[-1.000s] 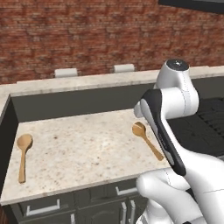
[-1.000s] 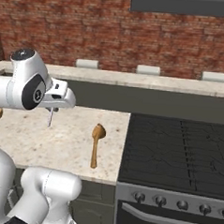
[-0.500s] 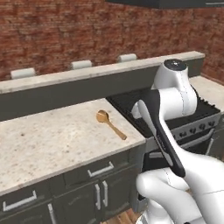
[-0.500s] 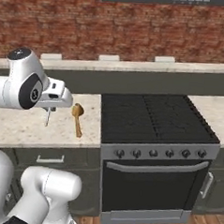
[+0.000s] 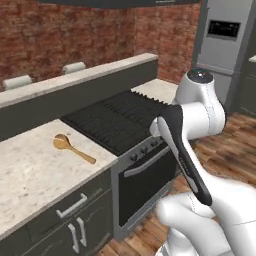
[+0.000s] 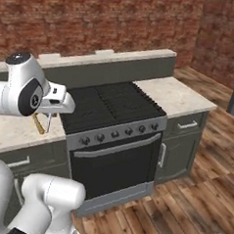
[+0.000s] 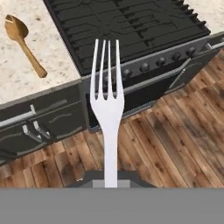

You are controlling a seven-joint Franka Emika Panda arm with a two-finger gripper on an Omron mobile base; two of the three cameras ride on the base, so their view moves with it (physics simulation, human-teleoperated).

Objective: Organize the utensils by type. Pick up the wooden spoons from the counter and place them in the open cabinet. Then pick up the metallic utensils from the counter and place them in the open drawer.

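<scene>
The gripper (image 6: 49,120) is pinched on the handle end of the silver fork (image 7: 106,109), tines pointing away above the stove front; it looks light, stiff and slippery, best held mid-handle, while 1 wooden spoon (image 5: 73,148) lies on the counter (image 5: 30,175).

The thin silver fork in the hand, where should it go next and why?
Probably keep carrying the thin silver fork toward the open drawer. The hand is shut on its handle above the wooden floor, facing the black stove. A light-brown wooden spoon lies on the beige speckled counter.
</scene>
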